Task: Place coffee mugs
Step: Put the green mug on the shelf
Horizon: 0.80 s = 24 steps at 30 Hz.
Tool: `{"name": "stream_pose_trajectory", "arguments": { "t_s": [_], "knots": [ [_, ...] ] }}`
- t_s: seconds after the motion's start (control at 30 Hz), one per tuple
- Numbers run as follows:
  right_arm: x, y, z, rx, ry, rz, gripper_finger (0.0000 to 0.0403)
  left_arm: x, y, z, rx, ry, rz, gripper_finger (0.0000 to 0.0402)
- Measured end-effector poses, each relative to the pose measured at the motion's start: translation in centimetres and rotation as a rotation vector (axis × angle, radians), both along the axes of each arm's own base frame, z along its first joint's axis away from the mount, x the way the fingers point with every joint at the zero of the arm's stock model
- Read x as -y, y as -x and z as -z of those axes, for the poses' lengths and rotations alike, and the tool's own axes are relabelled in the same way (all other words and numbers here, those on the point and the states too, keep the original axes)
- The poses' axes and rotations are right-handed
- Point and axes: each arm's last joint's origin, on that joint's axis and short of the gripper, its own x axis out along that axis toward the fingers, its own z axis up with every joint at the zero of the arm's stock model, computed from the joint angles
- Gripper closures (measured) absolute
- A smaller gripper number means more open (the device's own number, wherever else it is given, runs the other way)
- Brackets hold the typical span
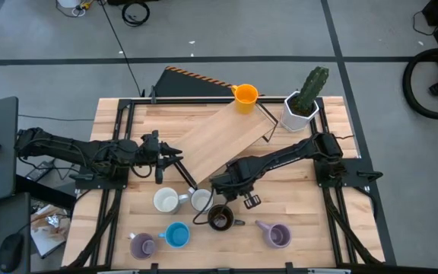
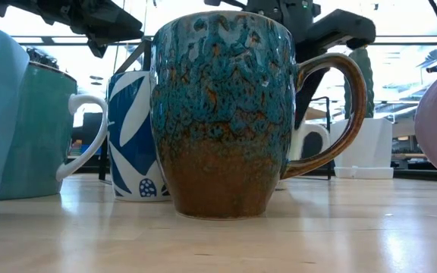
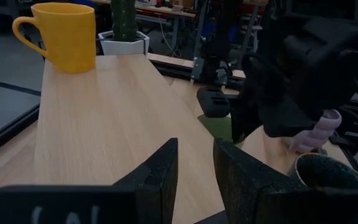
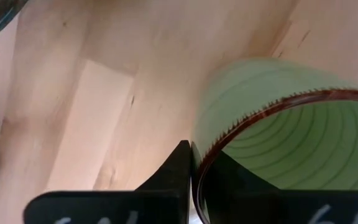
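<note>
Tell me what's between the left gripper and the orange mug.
Only bare board: in the left wrist view, nothing stands on it between the left gripper and the orange mug. The right gripper pinches the green mug by its rim.

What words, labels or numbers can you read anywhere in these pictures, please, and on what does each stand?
None can be read.
White marks on the left gripper: cut off, illegible.
White marks on the right gripper, shut on the green mug's rim: also illegible.
The white mug bears blue leaf shapes, no text.

Orange mug upright on the raised board (six others cluster below).
</note>
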Motion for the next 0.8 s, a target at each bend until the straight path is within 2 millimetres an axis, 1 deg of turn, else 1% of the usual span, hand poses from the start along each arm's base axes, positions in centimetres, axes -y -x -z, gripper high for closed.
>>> {"name": "stream_pose_trajectory", "arguments": {
  "t_s": [0.17,0.37,0.43,0.57,0.8],
  "knots": [
    [0.2,1.0,-0.4,-0.08,0.008,0.044,0.0375,0.0,0.0,0.0,0.001,0.001,0.0,0.0294],
    [0.5,2.9,-2.4,-0.171,-0.006,0.085,0.0375,0.0,0.0,0.0,0.0,0.0,0.0,0.0294],
    [0.9,3.6,-3.3,-0.184,-0.006,0.101,0.0375,0.0,0.0,0.0,0.001,0.001,0.0,0.0294],
    [2.0,5.1,-5.9,-0.154,0.007,0.14,0.0375,0.0,0.0,0.0,0.0,0.0,0.0,0.0294],
    [5.4,7.8,-10.5,-0.014,0.023,0.235,0.0375,0.0,0.0,-0.1,0.007,0.001,0.0,0.0294]
  ]
}}
